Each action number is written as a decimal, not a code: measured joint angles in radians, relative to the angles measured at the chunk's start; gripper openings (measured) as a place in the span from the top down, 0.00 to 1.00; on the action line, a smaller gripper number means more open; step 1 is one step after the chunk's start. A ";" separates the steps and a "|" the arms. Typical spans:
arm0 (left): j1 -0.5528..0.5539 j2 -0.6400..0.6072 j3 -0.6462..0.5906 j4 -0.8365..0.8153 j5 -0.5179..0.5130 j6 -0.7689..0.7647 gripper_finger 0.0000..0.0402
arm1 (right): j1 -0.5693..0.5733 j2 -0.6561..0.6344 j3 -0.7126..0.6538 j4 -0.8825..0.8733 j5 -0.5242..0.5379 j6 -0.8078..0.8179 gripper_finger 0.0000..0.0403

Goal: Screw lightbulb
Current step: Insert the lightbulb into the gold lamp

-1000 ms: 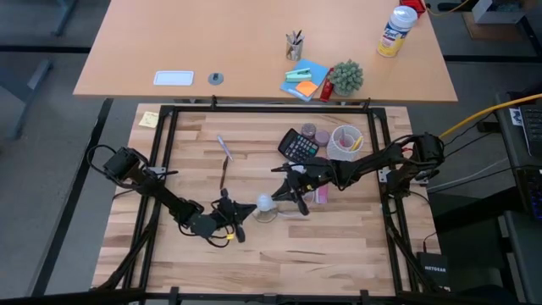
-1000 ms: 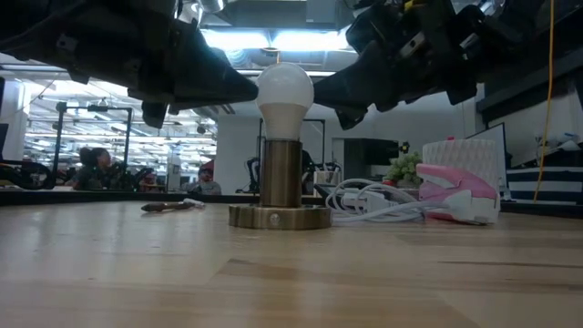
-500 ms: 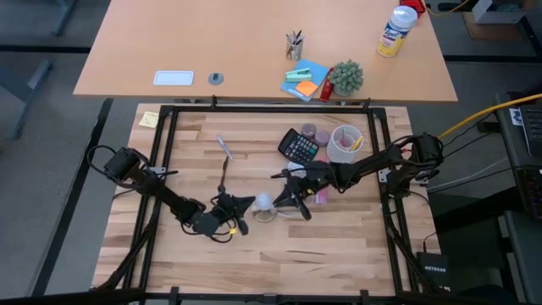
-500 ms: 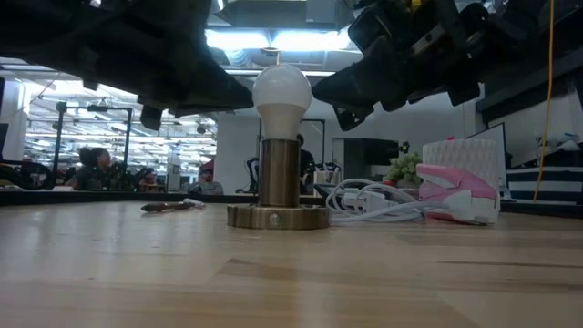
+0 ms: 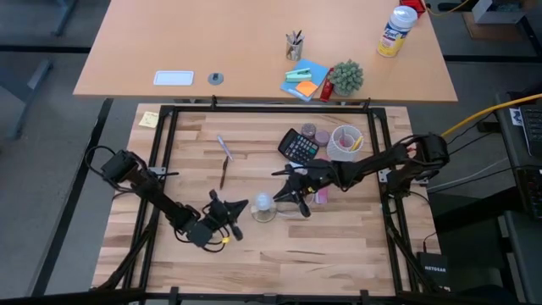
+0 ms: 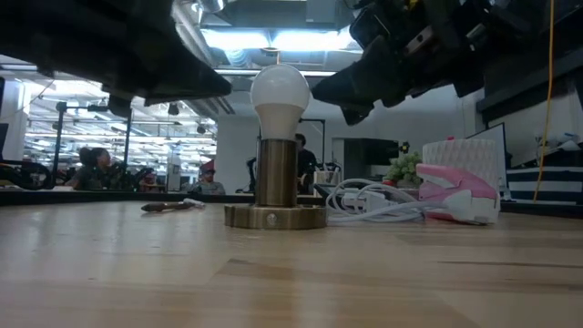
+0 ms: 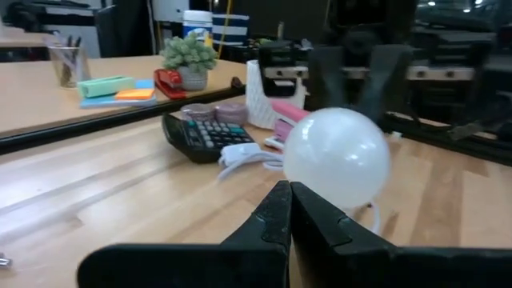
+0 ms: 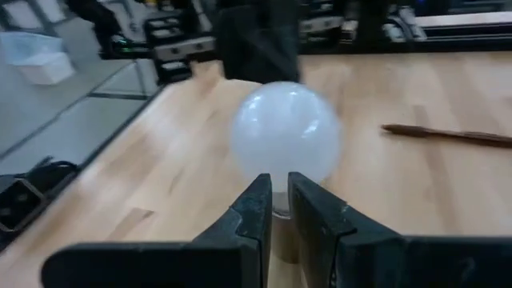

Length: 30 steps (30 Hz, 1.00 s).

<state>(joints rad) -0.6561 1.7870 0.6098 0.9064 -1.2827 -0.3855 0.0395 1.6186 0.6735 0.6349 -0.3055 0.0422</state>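
The frosted-white lightbulb stands upright in a brass socket whose round foot rests on the wooden table. My left gripper is shut and points level at the bulb from the table's left, a short gap away from it. In the left wrist view the bulb shows just past its fingertips. My right gripper faces the bulb from the right, its fingers a narrow slit apart, with nothing between them and clear of the glass.
Right of the lamp lie a looped white cord and a pink-and-white object. A calculator, tape rolls, a pen and a brown stick lie farther back. The near half of the table is bare wood.
My left gripper has drawn back from the bulb toward the table's left edge, turning a little as it went. Its tip stood at the glass and now stands a short gap away. The bulb stays upright in its socket.
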 joint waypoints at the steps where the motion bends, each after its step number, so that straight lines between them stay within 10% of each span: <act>1: -0.008 0.000 0.000 0.000 0.000 0.000 1.00 | 0.000 -0.011 0.000 -0.015 0.023 -0.005 0.87; 10: 0.004 0.000 0.000 -0.001 0.223 -0.098 1.00 | -0.001 -0.027 0.000 0.016 0.275 -0.055 0.87; 30: 0.056 0.000 0.000 0.016 0.423 -0.095 1.00 | -0.001 -0.027 0.000 0.028 0.305 -0.126 0.87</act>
<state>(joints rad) -0.6003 1.7868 0.6098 0.9223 -0.8593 -0.4801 0.0387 1.5921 0.6735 0.6627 -0.0006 -0.0840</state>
